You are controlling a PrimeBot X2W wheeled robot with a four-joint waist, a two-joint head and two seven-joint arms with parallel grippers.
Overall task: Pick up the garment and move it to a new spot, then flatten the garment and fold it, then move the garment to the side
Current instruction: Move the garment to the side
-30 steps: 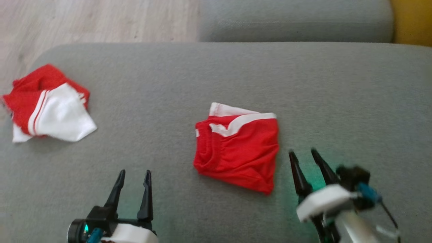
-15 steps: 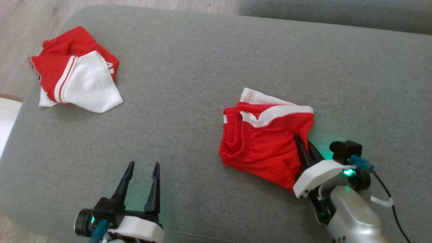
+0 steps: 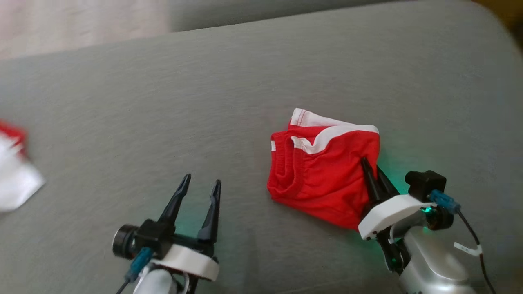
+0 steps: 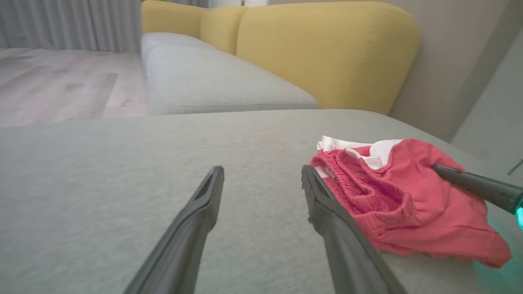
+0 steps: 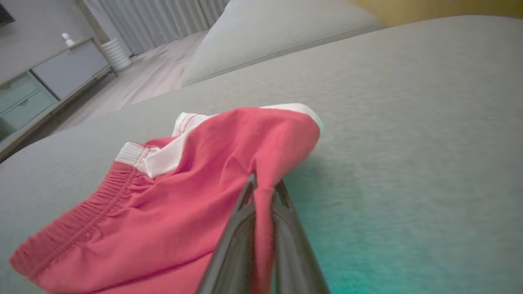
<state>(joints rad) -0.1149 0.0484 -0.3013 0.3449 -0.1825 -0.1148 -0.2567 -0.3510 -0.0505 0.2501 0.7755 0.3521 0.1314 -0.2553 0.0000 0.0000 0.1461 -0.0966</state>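
Head view: a folded red fabric garment (image 3: 322, 171) with white trim lay on a broad grey upholstered sofa cushion (image 3: 204, 102), right of centre. The right gripper (image 3: 370, 165) sat at the garment's right edge, its two dark fingers drawn together and pinching the red cloth. The left gripper (image 3: 202, 179) rested low and left of the garment, well apart from it, fingers spread and empty. A second crumpled red-and-white cloth item (image 3: 16, 179) lay blurred at the far left edge of the cushion.

Left wrist view: the left gripper (image 4: 262, 169) showed both fingers wide apart above bare cushion. The garment (image 4: 400, 204) lay just beside the right-hand finger; contact could not be judged. One dark finger of the right gripper (image 4: 470, 183) pressed into the garment's far side. A yellow padded backrest (image 4: 327, 53) and pale wooden floor (image 4: 61, 85) stood beyond.

Right wrist view: the right gripper (image 5: 263, 188) was clamped on a raised ridge of red fabric. The rest of the garment (image 5: 163, 212) spread left across the cushion.
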